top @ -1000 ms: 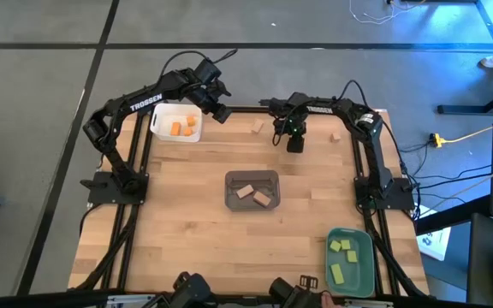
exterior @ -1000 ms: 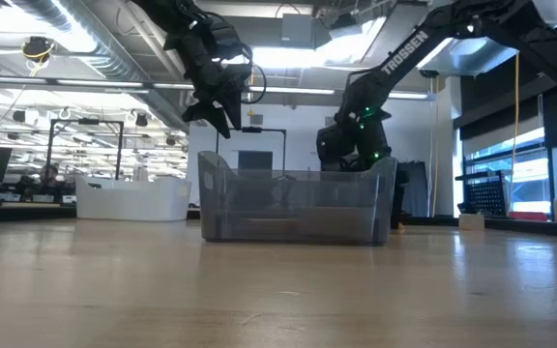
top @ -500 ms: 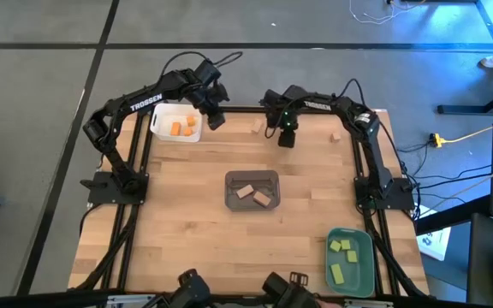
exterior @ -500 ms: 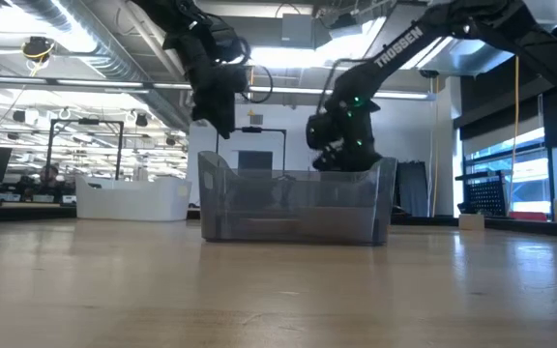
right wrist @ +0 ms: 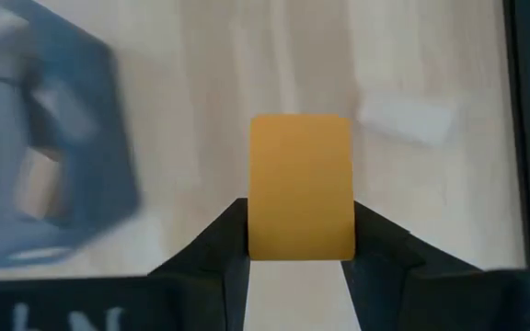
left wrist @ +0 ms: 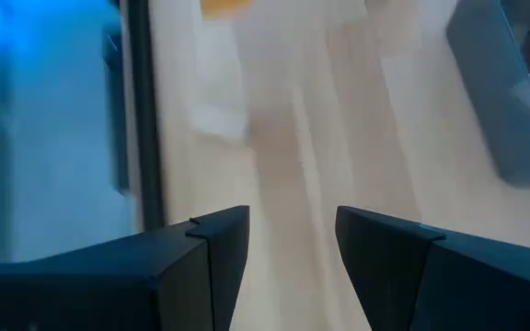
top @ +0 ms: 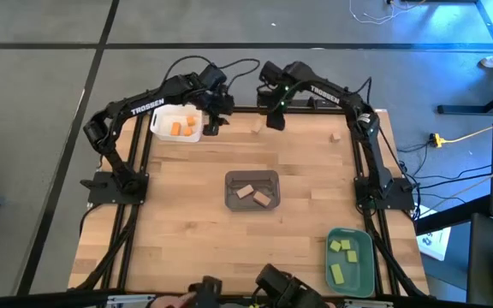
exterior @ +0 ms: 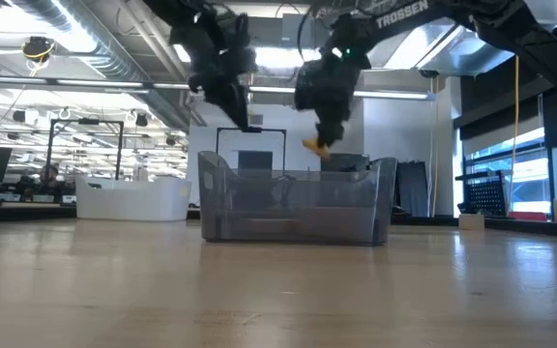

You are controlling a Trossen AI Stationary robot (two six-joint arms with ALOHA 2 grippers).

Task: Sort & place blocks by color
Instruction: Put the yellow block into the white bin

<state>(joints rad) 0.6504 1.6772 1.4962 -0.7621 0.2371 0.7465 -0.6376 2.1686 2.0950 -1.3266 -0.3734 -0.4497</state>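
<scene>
An orange block [right wrist: 301, 184] is held in the air by my right gripper [top: 274, 121], near the table's far edge; the low view shows the block [exterior: 314, 145] above the grey tray's rim. My left gripper [top: 211, 128] hangs open beside the white tray [top: 163, 115], with nothing between its fingers [left wrist: 219, 244]. That tray holds orange blocks [top: 181, 128]. Tan blocks [top: 252, 193] lie in the grey tray [top: 252, 175]. Yellow-green blocks [top: 344, 257] lie in the teal tray [top: 365, 274]. Two loose tan blocks [top: 258, 127] [top: 335, 136] rest on the table. My right gripper pinches the orange block between its two fingers, on two opposite side faces at the end nearest the gripper [right wrist: 258, 237]. The fingers come from above, slanting steeply down. The block sticks out past the fingertips, lifted clear of the table.
The grey tray stands mid-table and the teal tray at the near right corner. Bare wood [top: 169, 222] spreads over the table's near left part. The two grippers hang close together over the far edge.
My right gripper has risen from the table with the orange block and gone toward the far edge and the left. The block is now lifted clear. My left gripper has rolled about its own axis and shifted slightly away from the far edge.
</scene>
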